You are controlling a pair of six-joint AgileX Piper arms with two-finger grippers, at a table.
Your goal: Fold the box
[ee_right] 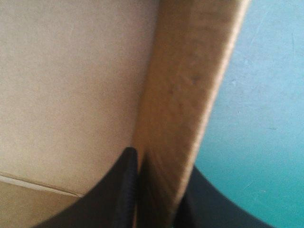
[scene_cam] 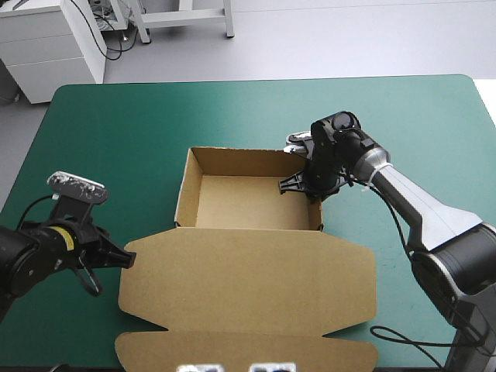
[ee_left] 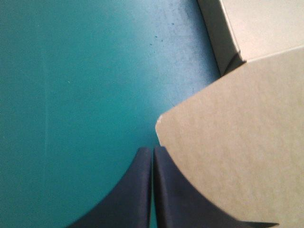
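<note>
Right wall of brown cardboard box, pinched in right gripper, should be seated squarely; left gripper closed, prob. empty.

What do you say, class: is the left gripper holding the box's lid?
No, the left gripper is shut on nothing, its fingers meeting beside the corner of the lid.

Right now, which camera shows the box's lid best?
The high view: almost all of the flat lid shows. The left wrist view catches only one corner; the right wrist view shows mainly the tray wall held by the right pincer.
</note>
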